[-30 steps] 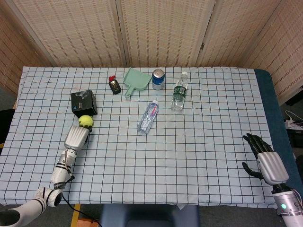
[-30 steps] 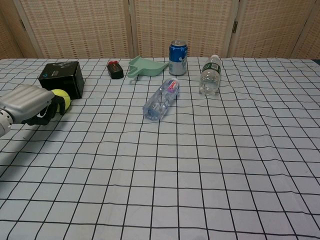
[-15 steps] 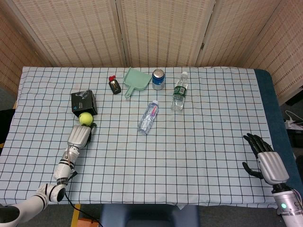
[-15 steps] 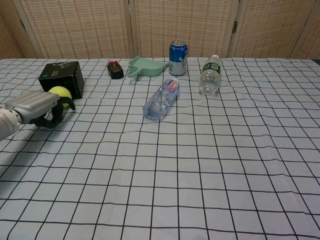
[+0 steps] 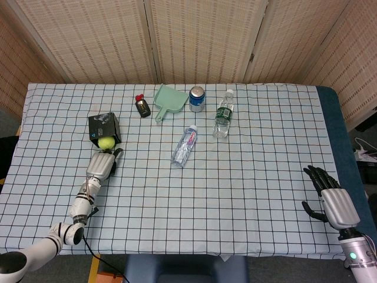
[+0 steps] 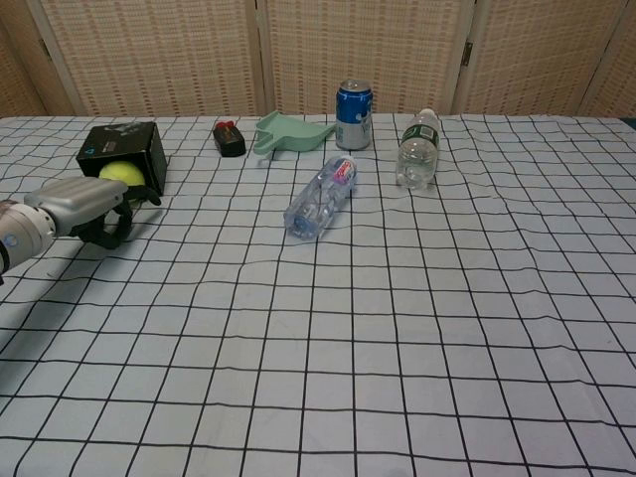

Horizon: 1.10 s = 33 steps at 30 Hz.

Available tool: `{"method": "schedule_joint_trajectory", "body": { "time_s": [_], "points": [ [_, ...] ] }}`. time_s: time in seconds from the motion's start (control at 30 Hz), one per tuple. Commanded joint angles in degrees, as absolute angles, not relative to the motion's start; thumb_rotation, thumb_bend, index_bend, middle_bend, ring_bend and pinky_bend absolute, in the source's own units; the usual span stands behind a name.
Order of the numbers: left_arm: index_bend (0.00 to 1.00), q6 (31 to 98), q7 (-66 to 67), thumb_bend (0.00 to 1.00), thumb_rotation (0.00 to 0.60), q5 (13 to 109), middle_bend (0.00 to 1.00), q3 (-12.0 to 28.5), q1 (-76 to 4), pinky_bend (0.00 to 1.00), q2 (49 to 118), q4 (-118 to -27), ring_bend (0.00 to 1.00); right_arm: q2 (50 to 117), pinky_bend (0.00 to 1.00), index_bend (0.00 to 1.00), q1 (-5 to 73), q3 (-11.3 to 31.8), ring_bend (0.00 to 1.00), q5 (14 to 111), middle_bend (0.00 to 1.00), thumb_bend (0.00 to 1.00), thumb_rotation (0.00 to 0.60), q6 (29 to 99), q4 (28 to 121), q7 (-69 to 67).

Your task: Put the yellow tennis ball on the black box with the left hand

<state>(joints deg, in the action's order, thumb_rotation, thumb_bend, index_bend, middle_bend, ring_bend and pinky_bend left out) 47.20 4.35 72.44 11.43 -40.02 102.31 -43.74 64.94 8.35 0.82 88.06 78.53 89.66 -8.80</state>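
The yellow tennis ball (image 5: 105, 142) (image 6: 118, 173) sits at the fingertips of my left hand (image 5: 101, 165) (image 6: 84, 204), on the cloth. It is partly inside the open front of the black box (image 5: 103, 127) (image 6: 121, 149), below its top. My right hand (image 5: 330, 197) rests open near the table's front right corner, holding nothing; only the head view shows it.
A clear bottle (image 5: 184, 145) lies on its side mid-table. Behind it stand a green-labelled bottle (image 5: 222, 114), a blue can (image 5: 197, 99), a green dustpan (image 5: 166, 101) and a small dark bottle (image 5: 142, 106). The checked cloth (image 5: 235, 194) covers the table.
My left hand has moved forward toward the black box and pushed the ball along the cloth into the box's open front. The right hand has not moved.
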Motion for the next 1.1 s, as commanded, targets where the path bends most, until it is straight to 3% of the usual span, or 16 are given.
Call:
{"method": "schedule_joint_trajectory", "body": {
  "time_s": [0.03, 0.37, 0.8, 0.97, 1.1],
  "points": [
    [0.15, 46.79, 3.33, 0.69, 0.600, 72.35, 0.18, 11.71, -40.64, 0.33, 101.88, -44.02, 0.16, 64.94, 0.15, 0.07, 8.38, 0.83, 0.00, 88.03, 0.03, 0.27, 0.600, 78.49, 89.65, -8.83],
    [0.14, 47.90, 1.67, 0.66, 0.600, 72.94, 0.16, 11.63, -41.25, 0.24, 100.52, -46.08, 0.12, 64.94, 0.15, 0.07, 8.39, 0.72, 0.00, 88.34, 0.03, 0.27, 0.600, 78.56, 89.59, -9.10],
    [0.12, 47.27, 0.62, 0.59, 0.600, 72.61, 0.14, 11.28, -41.71, 0.22, 100.04, -46.39, 0.09, 64.84, 0.15, 0.07, 8.36, 0.69, 0.00, 88.57, 0.03, 0.27, 0.600, 78.79, 89.61, -9.33],
    [0.06, 46.23, -0.03, 0.56, 0.600, 72.64, 0.05, 10.92, -42.20, 0.22, 100.16, -45.90, 0.01, 64.85, 0.15, 0.07, 8.34, 0.75, 0.00, 88.52, 0.03, 0.27, 0.600, 78.88, 89.61, -9.33],
    [0.00, 46.09, -0.68, 0.55, 0.600, 73.13, 0.00, 10.37, -42.25, 0.20, 100.00, -46.00, 0.00, 64.85, 0.15, 0.07, 8.31, 0.76, 0.00, 88.52, 0.03, 0.27, 0.600, 78.96, 89.58, -9.40]
  ]
}}
